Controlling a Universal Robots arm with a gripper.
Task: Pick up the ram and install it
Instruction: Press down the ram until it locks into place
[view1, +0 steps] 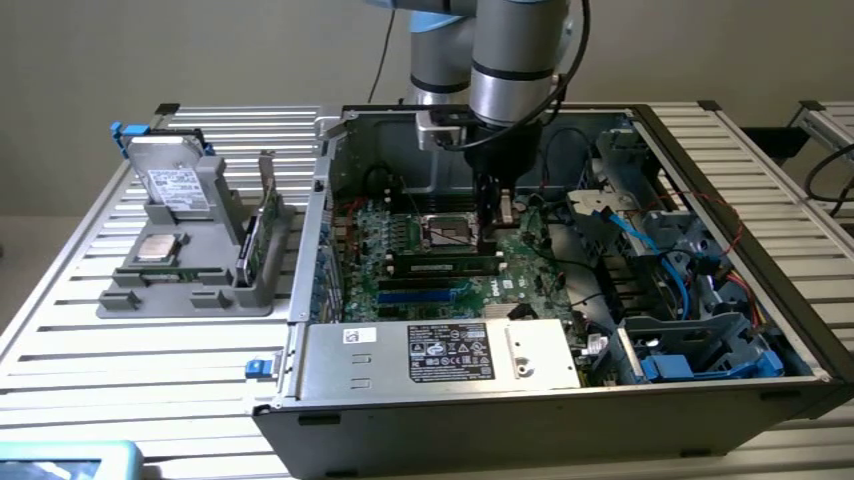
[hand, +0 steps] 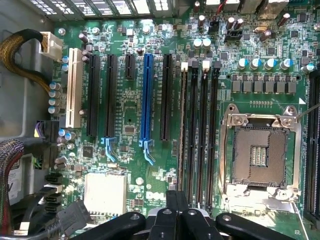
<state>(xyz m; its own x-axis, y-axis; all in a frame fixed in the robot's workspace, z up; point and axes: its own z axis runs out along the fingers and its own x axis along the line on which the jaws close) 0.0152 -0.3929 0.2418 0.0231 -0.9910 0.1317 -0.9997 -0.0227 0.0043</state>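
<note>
Inside the open PC case (view1: 534, 425), which fills the middle of the slatted desk (view1: 80, 340) and runs out toward the desk edge on the exterior view's right, the arm reaches straight down over the green motherboard (view1: 400, 235). The pincer (view1: 498, 235) hangs low next to the empty CPU socket (view1: 447, 232), above one end of the memory slots. In the wrist view the pincer (hand: 177, 200) has its fingers (hand: 171, 202) pressed together with nothing between them, so it isn't carrying anything

The ram (view1: 447, 267) is down on the board near the socket, lying along a black slot with its label showing. In the wrist view the ram (hand: 182, 135) looks like the thin edge-on strip in the memory slot farthest from the CPU socket (hand: 260, 152), a couple of slots over from the long blue expansion slot (hand: 147, 95). Can't tell if it's clicked all the way in, or if the fingertips are actually touching it

Near the desk edge on the exterior view's left sits a grey holder (view1: 187, 295). It carries a silver drive (view1: 174, 185), a square processor chip (view1: 160, 247) and a green board (view1: 271, 220) standing on edge
</note>
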